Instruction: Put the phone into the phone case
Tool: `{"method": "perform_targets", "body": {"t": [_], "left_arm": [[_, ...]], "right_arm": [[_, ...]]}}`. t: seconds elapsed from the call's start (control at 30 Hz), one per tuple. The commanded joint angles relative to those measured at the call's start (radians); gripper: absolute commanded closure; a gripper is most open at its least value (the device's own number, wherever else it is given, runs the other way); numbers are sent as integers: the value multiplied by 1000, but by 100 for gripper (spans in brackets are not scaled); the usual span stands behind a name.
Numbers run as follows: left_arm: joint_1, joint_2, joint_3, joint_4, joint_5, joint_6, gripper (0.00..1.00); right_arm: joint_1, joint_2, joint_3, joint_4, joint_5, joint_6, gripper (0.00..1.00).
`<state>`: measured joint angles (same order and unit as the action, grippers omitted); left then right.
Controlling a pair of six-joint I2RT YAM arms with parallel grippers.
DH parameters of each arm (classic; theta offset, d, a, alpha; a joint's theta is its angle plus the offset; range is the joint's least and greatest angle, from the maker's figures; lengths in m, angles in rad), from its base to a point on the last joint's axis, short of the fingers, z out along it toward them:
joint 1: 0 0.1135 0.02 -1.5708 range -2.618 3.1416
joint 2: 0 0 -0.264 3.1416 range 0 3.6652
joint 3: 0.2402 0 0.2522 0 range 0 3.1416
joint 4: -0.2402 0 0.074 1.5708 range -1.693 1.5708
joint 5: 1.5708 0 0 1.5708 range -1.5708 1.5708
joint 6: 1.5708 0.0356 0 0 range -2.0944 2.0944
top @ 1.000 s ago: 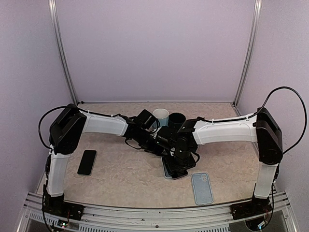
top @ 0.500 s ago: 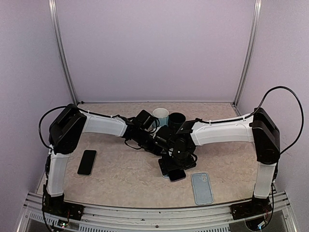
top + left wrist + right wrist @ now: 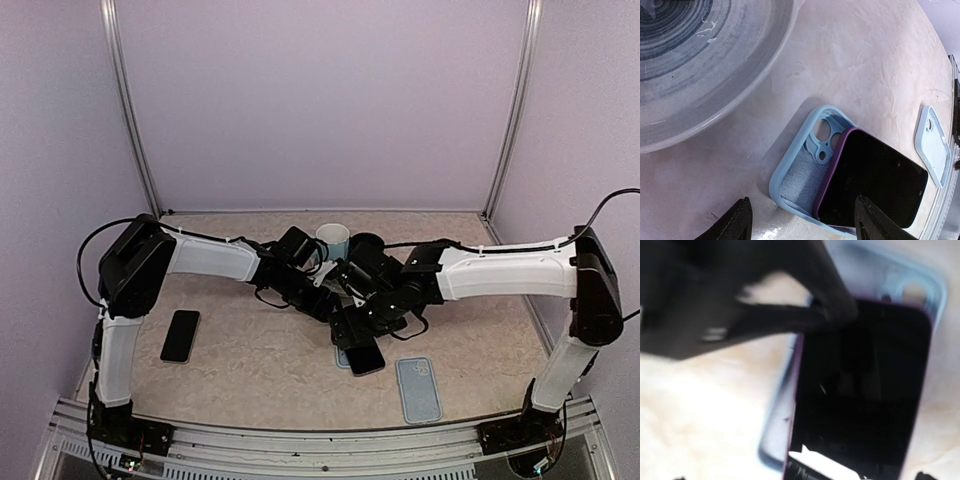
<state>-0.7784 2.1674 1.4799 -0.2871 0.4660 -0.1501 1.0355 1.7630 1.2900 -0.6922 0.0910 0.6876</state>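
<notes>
Phone lies skewed, half in the blue case at table centre; its long axis runs 10-to-4 o'clock, the case's 1-to-7; left gripper spread wide, empty, phone at its 1 o'clock; right gripper hovers over both, equally near, view blurred, gripper fully open.

Two phones lie on the desk: a black phone at the left of the frame and a purple-edged phone at lower centre. There are two cases, a pale blue case under that phone and a second case at lower right. Two cups stand at upper centre, a pale cup and a dark cup.
</notes>
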Motion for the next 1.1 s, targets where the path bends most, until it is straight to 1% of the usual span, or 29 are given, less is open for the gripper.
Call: {"method": "perform_targets", "body": {"t": [0.0, 0.1, 0.17, 0.23, 0.27, 0.3, 0.33, 0.37, 0.4, 0.47, 0.5, 0.53, 0.57, 0.6, 0.63, 0.77, 0.87, 0.9, 0.97, 1.0, 1.07], "left_arm": [[4, -38, -7, -35, -11, 34, 30], [13, -37, -3, -37, -16, 42, 29], [19, -43, -1, -30, -12, 49, 28], [21, -51, 8, -22, -16, 58, 28], [22, -52, 13, -18, -16, 62, 27], [22, -50, 18, -16, -13, 64, 27], [22, -48, 24, -12, -11, 67, 27], [22, -44, 30, -12, -14, 68, 27], [23, -37, 38, -11, -21, 69, 27], [30, -20, 57, -11, -23, 68, 29], [33, -11, 65, -10, -21, 65, 30], [36, 2, 71, -9, -16, 64, 31], [37, 8, 78, -8, -12, 62, 33], [37, 17, 84, -8, -11, 61, 34], [35, 22, 89, -9, -6, 60, 35], [24, 42, 85, -11, 15, 61, 39], [20, 48, 80, -11, 21, 58, 39], [19, 53, 79, -11, 26, 55, 39], [18, 62, 81, -11, 32, 48, 42], [16, 64, 82, -12, 33, 44, 43], [16, 66, 77, -12, 37, 34, 44]], "right_arm": [[-7, -177, -136, 239, 54, -204, 1], [-8, -339, -288, 465, 47, -410, 1], [-8, -446, -441, 658, -21, -615, 1], [-8, -542, -572, 838, -77, -832, 4], [-8, -578, -621, 903, -88, -917, 1], [-8, -611, -647, 938, -112, -989, 1], [-8, -627, -656, 940, -138, -1072, 1], [-8, -627, -648, 908, -165, -1143, 1], [-8, -610, -626, 832, -194, -1226, 1], [-6, -536, -563, 640, -234, -1357, 8], [-1, -484, -530, 542, -245, -1424, 12], [8, -431, -503, 451, -239, -1475, 20], [17, -382, -480, 363, -227, -1510, 29], [20, -344, -458, 315, -239, -1533, 36], [21, -318, -445, 283, -269, -1557, 39], [27, -316, -453, 281, -410, -1620, 42], [40, -294, -453, 282, -429, -1621, 42], [44, -274, -454, 298, -405, -1611, 46], [45, -231, -453, 326, -350, -1588, 62], [44, -222, -454, 335, -331, -1592, 66], [44, -204, -455, 344, -309, -1602, 67]]}}
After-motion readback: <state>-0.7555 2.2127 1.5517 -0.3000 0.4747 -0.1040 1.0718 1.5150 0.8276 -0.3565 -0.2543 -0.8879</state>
